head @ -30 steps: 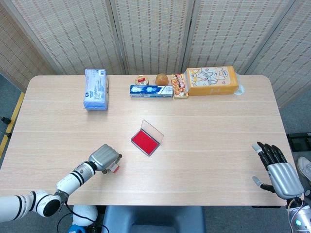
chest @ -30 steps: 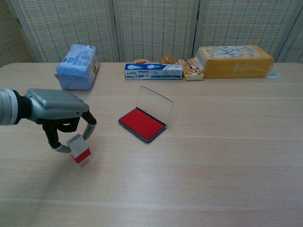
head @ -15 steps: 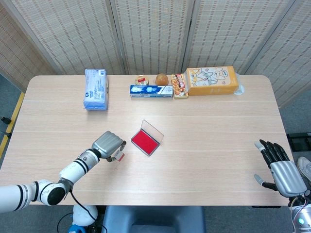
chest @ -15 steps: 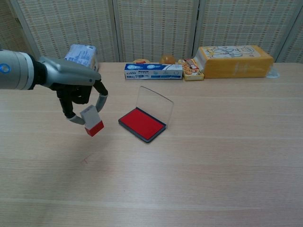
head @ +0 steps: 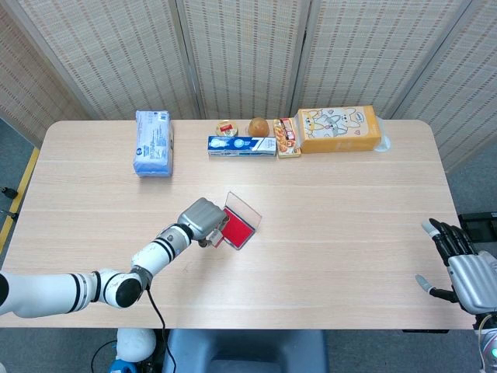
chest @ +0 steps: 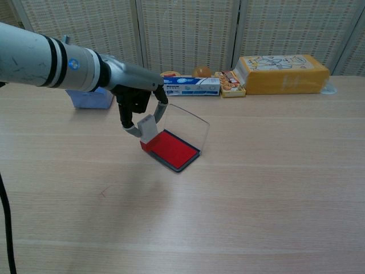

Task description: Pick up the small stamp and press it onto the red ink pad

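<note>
My left hand [chest: 137, 100] [head: 203, 217] pinches the small stamp [chest: 147, 133], a white block with a red base, tilted in the air. It hangs at the near left corner of the red ink pad [chest: 171, 149] [head: 237, 229], just above the pad's edge; I cannot tell whether it touches. The pad lies open mid-table with its clear lid [chest: 185, 124] raised behind it. In the head view the stamp shows between the fingertips. My right hand [head: 470, 272] hovers off the table's right edge, fingers spread and holding nothing.
Along the far edge stand a blue tissue pack [head: 153, 142], a toothpaste box [head: 241, 145], a small tin [head: 227, 127], a round brown object [head: 258, 126], a snack pack [head: 286, 137] and a yellow box [head: 340, 129]. A faint red mark [chest: 103, 193] shows on the table.
My left hand has carried the stamp up off the table and rightward, from the near left to the ink pad's corner. The right hand has drifted further right, off the table.
</note>
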You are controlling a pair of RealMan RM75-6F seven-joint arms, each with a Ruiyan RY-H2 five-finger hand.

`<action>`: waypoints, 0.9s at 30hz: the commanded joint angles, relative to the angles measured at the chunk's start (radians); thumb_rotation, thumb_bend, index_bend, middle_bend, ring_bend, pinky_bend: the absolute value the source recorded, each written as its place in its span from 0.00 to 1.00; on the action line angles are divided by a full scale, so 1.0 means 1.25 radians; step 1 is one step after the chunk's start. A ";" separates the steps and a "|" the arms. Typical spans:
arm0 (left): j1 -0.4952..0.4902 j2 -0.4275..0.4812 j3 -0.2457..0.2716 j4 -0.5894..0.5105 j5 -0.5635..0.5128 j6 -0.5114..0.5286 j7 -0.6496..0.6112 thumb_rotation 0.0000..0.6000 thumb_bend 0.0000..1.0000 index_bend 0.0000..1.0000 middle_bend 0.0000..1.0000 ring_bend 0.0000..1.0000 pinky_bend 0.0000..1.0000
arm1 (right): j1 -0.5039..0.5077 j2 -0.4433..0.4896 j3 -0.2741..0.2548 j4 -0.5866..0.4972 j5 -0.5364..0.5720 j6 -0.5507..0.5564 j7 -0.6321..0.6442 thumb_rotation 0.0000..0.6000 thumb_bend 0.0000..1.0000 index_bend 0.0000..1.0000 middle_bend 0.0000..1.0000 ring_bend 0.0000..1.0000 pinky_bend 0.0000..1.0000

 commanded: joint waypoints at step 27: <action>-0.133 -0.200 0.024 0.332 0.001 -0.137 -0.123 1.00 0.32 0.69 1.00 1.00 0.94 | -0.015 0.018 0.023 0.024 0.043 0.013 0.070 1.00 0.25 0.00 0.00 0.00 0.00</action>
